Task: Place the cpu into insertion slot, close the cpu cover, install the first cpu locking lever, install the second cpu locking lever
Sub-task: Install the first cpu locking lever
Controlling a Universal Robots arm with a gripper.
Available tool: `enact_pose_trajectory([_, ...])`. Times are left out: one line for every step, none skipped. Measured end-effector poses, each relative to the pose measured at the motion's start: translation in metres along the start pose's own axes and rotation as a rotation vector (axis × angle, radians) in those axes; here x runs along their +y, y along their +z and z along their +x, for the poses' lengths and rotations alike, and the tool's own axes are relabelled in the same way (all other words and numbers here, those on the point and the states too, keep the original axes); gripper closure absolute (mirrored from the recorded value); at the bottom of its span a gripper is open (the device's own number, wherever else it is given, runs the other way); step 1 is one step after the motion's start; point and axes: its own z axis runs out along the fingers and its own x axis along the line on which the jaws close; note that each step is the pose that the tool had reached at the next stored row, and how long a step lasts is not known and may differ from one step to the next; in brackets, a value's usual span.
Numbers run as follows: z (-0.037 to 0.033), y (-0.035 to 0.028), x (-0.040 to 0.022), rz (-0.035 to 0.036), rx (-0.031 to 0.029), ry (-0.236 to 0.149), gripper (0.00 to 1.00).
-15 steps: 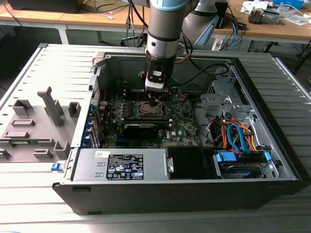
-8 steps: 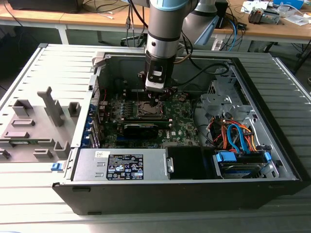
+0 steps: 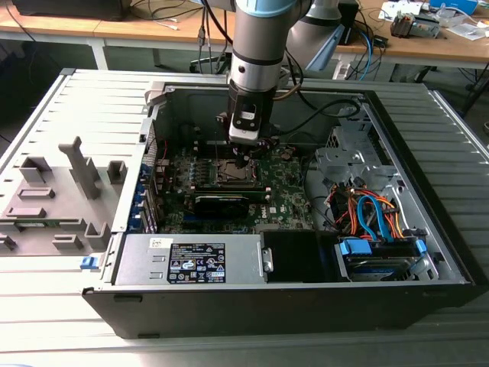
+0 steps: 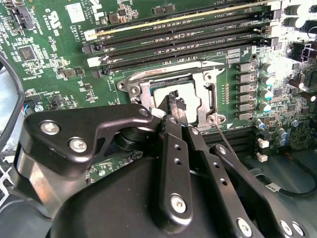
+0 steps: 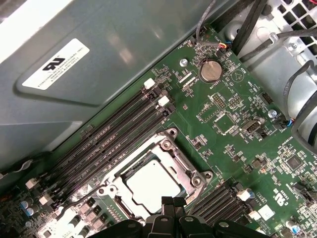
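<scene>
1. Silver cpu (image 5: 151,183) lies seated in the insertion slot (image 5: 194,173); the cpu cover (image 5: 138,156) appears lowered around it.
2. Tool (image 4: 174,101), fingers drawn together and holding nothing visible, hovers at the slot's edge.
3. Wire locking lever (image 4: 225,141) juts out just beside the tool; memory slots (image 5: 114,134) flank the slot.

A: Pose of the arm (image 3: 261,46)?
B: Vertical, upper centre of the exterior view, wrist (image 3: 250,122) pointed straight down.
A: And the gripper (image 3: 244,159)?
B: Just above frame centre, fingertips (image 5: 167,203) pressed together.
</scene>
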Motion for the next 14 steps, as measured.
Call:
enact_pose_trajectory([0.0, 0.0, 0.0, 0.0, -0.0001, -0.001, 0.89])
enact_pose_trajectory([0.0, 0.0, 0.0, 0.0, -0.0001, -0.002, 0.89])
enact_pose_trajectory([0.0, 0.0, 0.0, 0.0, -0.0002, -0.003, 0.89])
enact_pose_trajectory([0.0, 0.0, 0.0, 0.0, -0.0002, -0.004, 0.89])
enact_pose_trajectory([0.0, 0.0, 0.0, 0.0, -0.0003, -0.005, 0.89])
enact_pose_trajectory([0.0, 0.0, 0.0, 0.0, -0.0003, -0.006, 0.89])
enact_pose_trajectory([0.0, 0.0, 0.0, 0.0001, -0.0004, -0.007, 0.89])
enact_pose_trajectory([0.0, 0.0, 0.0, 0.0, -0.0004, -0.008, 0.89])
enact_pose_trajectory([0.0, 0.0, 0.0, 0.0, -0.0005, -0.009, 0.89])
enact_pose_trajectory([0.0, 0.0, 0.0, 0.0001, -0.0005, -0.009, 0.89])
enact_pose_trajectory([0.0, 0.0, 0.0, 0.0001, -0.0006, -0.01, 0.89])
enact_pose_trajectory([0.0, 0.0, 0.0, 0.0001, -0.0007, -0.012, 0.89])
enact_pose_trajectory([0.0, 0.0, 0.0, 0.0001, -0.0007, -0.013, 0.89])
enact_pose_trajectory([0.0, 0.0, 0.0, 0.0001, -0.0008, -0.013, 0.89])
